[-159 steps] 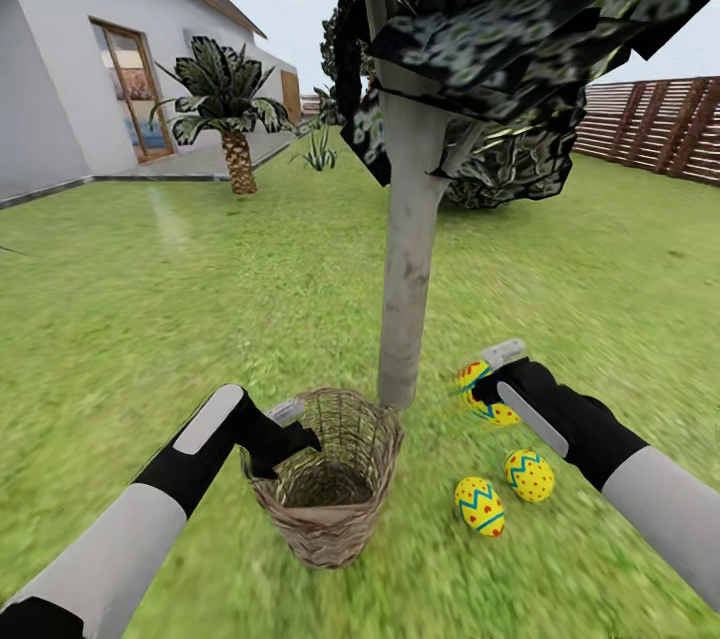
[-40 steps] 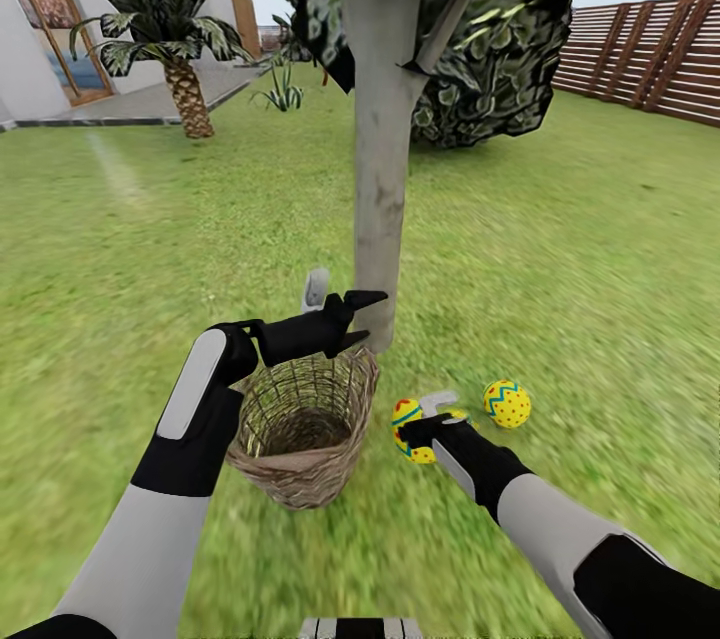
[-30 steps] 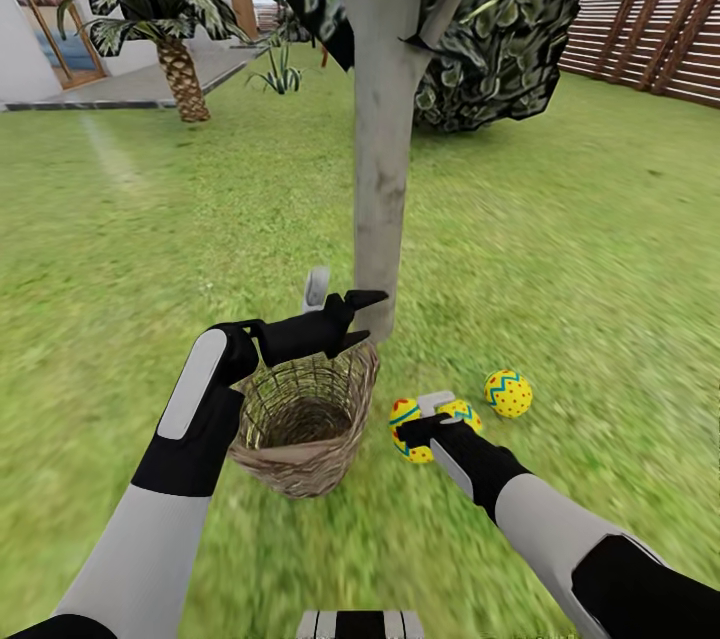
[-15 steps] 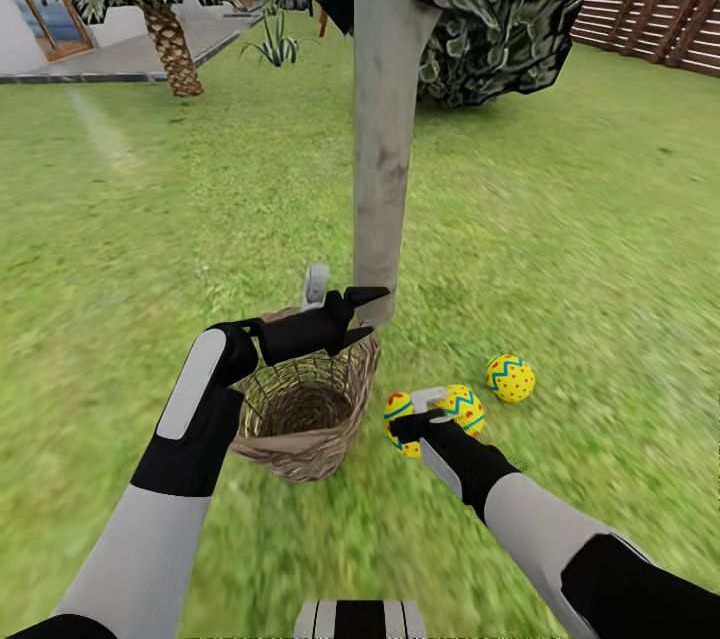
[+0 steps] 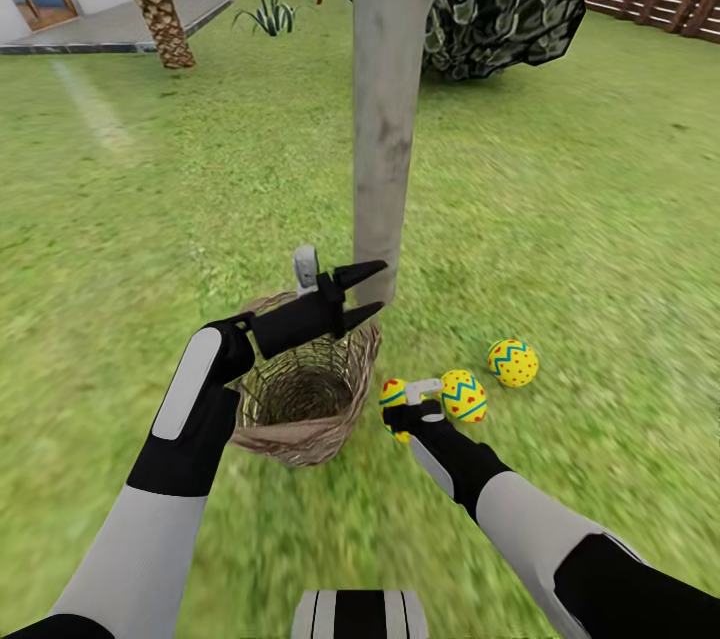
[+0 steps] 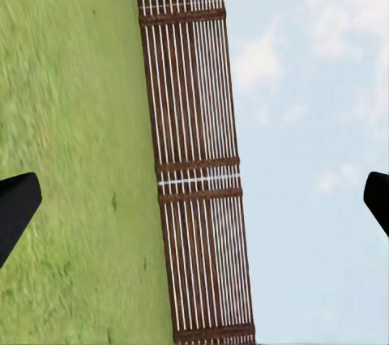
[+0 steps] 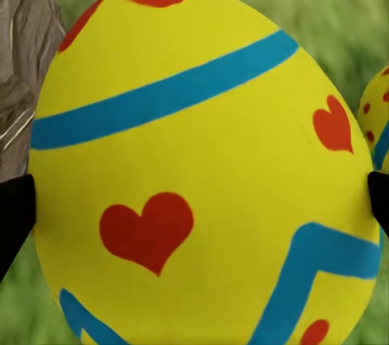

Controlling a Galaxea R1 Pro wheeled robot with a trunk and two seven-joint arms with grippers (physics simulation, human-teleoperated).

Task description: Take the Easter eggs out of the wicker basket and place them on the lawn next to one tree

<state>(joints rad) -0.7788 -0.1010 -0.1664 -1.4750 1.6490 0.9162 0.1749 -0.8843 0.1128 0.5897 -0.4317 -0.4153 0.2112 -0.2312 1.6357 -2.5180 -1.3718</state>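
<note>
A: While the right hand sits clamped on an egg down on the lawn, look at the count: two eggs were loose on the grass earlier, and this one has come down beside them!

B: And the basket looks empty, so that may be the last one. It only needs releasing.

A: Where's everything lying?

B: Held egg just beside the basket at its 3 o'clock, a second egg touching or nearly so, the third further out. All near the foot of the tree, which stands at the basket's 1 o'clock.

A: The left hand?

B: Fingers apart, empty, hovering over the basket rim.

A: Any writing?

B: None, just blue bands and red hearts.
</note>
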